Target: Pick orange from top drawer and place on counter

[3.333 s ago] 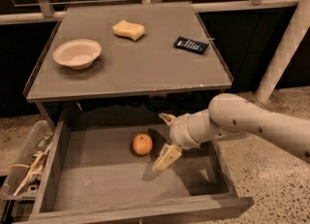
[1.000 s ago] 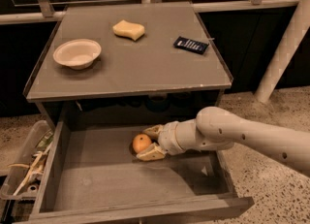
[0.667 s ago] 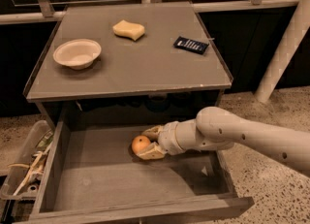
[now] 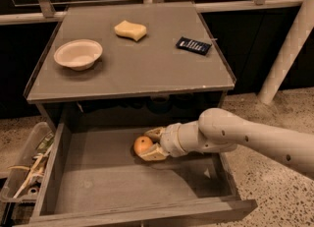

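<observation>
**Gripping one orange in the open drawer**

Counting first: one orange [image 4: 142, 144], one drawer [image 4: 122, 187], one counter [image 4: 147, 71], one arm and one gripper [image 4: 145, 145]. One bowl [image 4: 78, 54], one sponge [image 4: 130, 30] and one dark packet [image 4: 193, 45] are also in view, as is one clear bin [image 4: 18, 172].

The orange lies on the drawer's floor, in the back half and a little right of the middle. It is round, so it shows no long axis, and no stem end can be made out to say which way it points.

The gripper is inside the drawer, reaching in from the drawer's right side. Its two fingers [image 4: 155, 133] are closed narrow around the orange, one at the fruit's back and one at its front, both touching it.

The drawer stands pulled out, its long axis running left to right and its thick front panel nearest the camera.

The counter sits directly above the drawer's back. The bowl is over the drawer's left end, the sponge over its middle and farther back, the packet over its right part. The bin stands just beside the drawer's left wall, holding clutter.
</observation>
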{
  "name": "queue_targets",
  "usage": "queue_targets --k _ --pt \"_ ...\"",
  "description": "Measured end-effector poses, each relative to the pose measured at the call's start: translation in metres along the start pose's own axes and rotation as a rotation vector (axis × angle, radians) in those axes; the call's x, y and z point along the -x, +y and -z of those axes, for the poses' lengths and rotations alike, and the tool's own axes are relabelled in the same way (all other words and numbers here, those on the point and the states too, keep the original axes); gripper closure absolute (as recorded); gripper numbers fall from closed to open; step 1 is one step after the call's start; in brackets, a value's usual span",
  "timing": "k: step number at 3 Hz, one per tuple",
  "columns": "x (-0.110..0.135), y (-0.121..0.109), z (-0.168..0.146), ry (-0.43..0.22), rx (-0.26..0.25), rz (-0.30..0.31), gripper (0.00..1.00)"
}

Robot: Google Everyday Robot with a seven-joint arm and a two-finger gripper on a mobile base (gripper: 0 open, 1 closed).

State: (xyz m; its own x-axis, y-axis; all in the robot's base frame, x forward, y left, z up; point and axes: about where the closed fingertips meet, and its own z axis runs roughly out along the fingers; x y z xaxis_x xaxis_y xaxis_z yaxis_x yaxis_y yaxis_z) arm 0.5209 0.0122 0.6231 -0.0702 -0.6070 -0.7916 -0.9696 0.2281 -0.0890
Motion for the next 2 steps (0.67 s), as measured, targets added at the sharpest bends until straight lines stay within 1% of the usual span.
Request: queue_targets --k 1,2 --pt "0.009 0.001 0.015 -0.019 -0.001 0.004 1.0" --pt "0.035 -0.003 0.053 -0.055 -0.009 0.038 1.0"
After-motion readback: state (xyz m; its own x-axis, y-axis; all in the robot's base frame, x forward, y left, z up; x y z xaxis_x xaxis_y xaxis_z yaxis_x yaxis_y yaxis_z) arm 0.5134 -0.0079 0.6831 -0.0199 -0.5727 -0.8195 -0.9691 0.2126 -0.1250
